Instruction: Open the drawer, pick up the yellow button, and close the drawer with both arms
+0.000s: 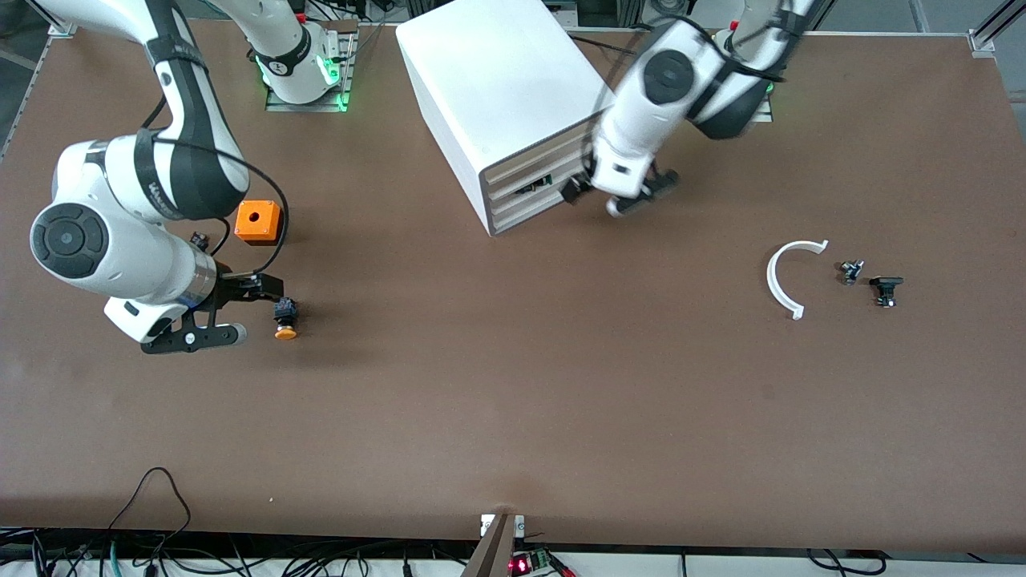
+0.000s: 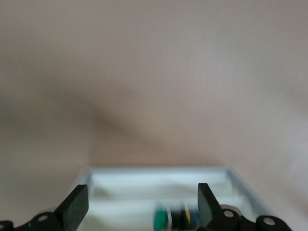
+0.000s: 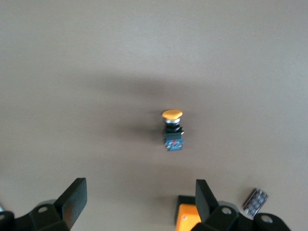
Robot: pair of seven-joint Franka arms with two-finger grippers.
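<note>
Brown table [image 1: 513,401]: matte, cables along its camera-side edge.
Right gripper [image 1: 244,308]: fingers spread, empty, well above the table at the right arm's end; button [image 1: 285,319] lies on the table below its fingertips, orange cap nearer the camera; orange cube [image 1: 258,222] close by.
Left gripper [image 1: 621,192]: fingers spread, holding nothing, at the cabinet [image 1: 501,104] front by the drawer [image 1: 533,164], which looks nearly closed.
White curved piece [image 1: 785,276]: toward the left arm's end, beside two small dark parts

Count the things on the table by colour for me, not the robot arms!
Orange: 2, the orange cube and the button
White: 2, the cabinet and the curved white piece
Black: 3, small black parts
Total: 7
</note>
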